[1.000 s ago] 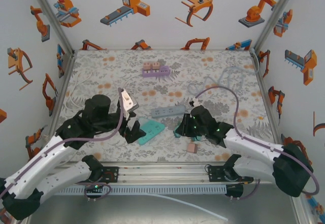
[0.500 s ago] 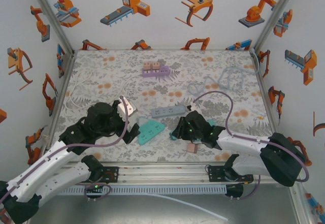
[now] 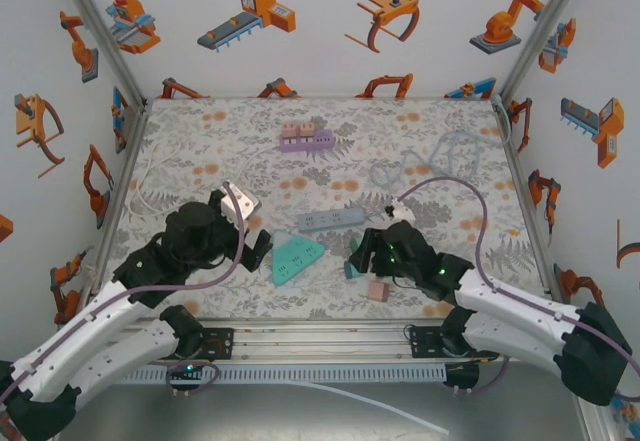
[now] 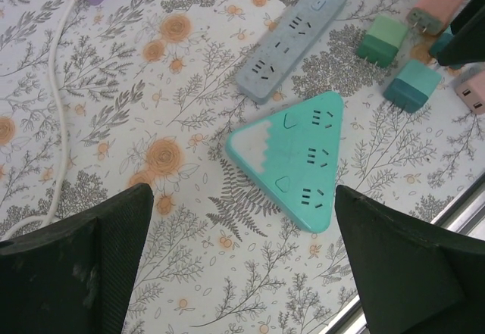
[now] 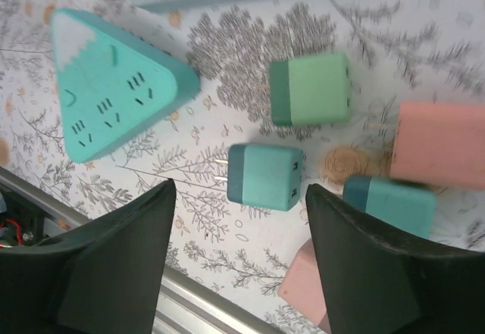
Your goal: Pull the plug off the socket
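Note:
The teal triangular socket (image 3: 297, 257) lies flat near the front of the table with nothing plugged into it; its slots (image 4: 314, 154) are bare. My left gripper (image 3: 256, 249) hovers just left of it, open wide, with its fingers (image 4: 91, 266) clear of the socket (image 4: 295, 156). A teal plug (image 5: 265, 176) lies loose on the table, prongs pointing toward the socket (image 5: 114, 84). My right gripper (image 5: 241, 198) is open above this plug, with a gap on each side of it. From above, the right gripper (image 3: 360, 259) is just right of the socket.
More loose plugs lie by the right gripper: green (image 5: 311, 89), pink (image 5: 439, 145), another teal (image 5: 390, 205) and a pink block (image 3: 378, 290). A grey power strip (image 3: 329, 219) lies behind the socket. A purple strip (image 3: 306, 141) sits far back. The metal rail (image 5: 204, 311) edges the table.
My right gripper has gone from shut to open and let the teal plug drop to the table. It has shifted slightly right. The left arm moved a little.

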You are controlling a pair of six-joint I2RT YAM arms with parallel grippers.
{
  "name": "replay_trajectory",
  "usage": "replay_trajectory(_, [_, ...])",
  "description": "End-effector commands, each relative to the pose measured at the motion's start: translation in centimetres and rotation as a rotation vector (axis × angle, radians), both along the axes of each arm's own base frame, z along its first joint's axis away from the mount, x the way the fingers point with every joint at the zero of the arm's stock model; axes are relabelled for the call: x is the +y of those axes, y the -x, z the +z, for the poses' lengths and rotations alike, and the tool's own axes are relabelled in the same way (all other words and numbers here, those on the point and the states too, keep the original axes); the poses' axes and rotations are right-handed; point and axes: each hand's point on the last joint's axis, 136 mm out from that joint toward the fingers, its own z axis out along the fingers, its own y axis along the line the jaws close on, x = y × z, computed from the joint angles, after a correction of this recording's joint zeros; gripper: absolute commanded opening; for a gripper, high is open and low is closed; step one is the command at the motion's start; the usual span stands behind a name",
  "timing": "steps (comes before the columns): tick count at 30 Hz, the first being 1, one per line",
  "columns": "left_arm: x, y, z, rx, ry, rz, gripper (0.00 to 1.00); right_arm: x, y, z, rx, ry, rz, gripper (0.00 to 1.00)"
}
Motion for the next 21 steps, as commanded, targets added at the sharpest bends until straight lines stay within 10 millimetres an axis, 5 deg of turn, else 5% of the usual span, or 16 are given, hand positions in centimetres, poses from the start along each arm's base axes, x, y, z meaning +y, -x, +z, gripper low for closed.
replay_trajectory(1, [0.1, 0.2, 1.1, -0.018, 0.047, 0.011, 0.97, 0.6, -2.2, 6.4, -0.269, 0.090, 0.075, 0.72])
replay_trajectory(5, [0.3, 0.4, 0.5, 0.004, 0.040, 0.012, 0.97, 3.5, -4.2, 11.7, -0.551, 0.197, 0.239, 0.78])
replay_trajectory(8, [0.6, 0.3, 0.2, 0.023, 0.041, 0.035, 0.97, 5.7, -6.2, 13.2, -0.674, 0.361, 0.406, 0.82])
replay_trajectory(14, [1.5, 0.6, 0.1, 0.021, 0.030, 0.059, 0.97, 9.8, -9.8, 13.6, -0.780, 0.482, 0.810, 0.83])
replay_trajectory(21, [2.8, 0.5, -2.2, 0.053, -0.044, 0.112, 0.97, 11.8, -17.9, 11.7, -0.772, 0.510, 0.971, 0.83])
